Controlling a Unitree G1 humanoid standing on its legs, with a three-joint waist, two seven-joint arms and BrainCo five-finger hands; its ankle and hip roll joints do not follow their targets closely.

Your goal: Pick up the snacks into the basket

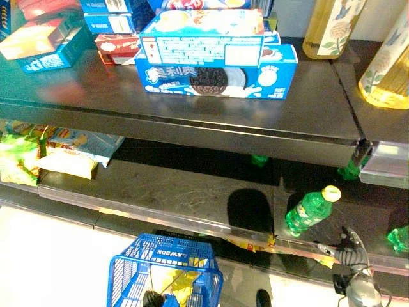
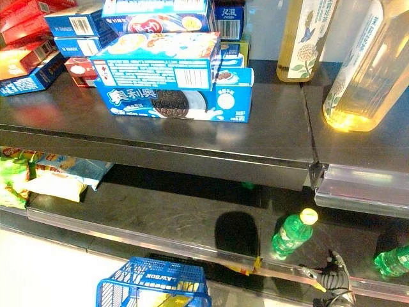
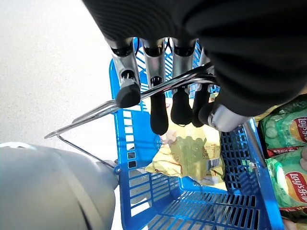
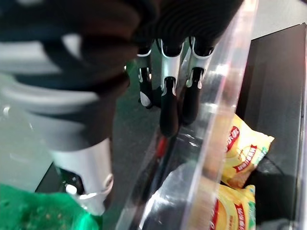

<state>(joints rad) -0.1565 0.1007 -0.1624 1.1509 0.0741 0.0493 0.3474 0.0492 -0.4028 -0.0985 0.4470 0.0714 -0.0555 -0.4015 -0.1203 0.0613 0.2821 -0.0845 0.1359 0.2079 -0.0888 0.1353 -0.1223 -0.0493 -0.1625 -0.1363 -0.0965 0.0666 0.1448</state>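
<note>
A blue plastic basket [image 1: 128, 268] hangs below the front of the shelves, with a yellow snack bag [image 3: 192, 153] lying in it. My left hand [image 3: 158, 110] is shut on the basket's metal handle [image 3: 86, 120], fingers curled round the wire. Snack bags [image 1: 64, 163] lie at the left end of the middle shelf, beside a green bag [image 1: 16, 157]. My right hand [image 4: 169, 105] is open and holds nothing; its fingers reach along the clear strip [image 4: 216, 120] of a shelf's front edge. Yellow chip bags [image 4: 244, 153] lie on the shelf beneath that strip.
Blue cookie boxes [image 1: 217, 64] are stacked on the top shelf, with tall oil bottles [image 1: 332, 25] to their right. A green soda bottle [image 1: 310, 211] lies on the middle shelf at the right, and another one [image 1: 399, 238] sits at the far right edge.
</note>
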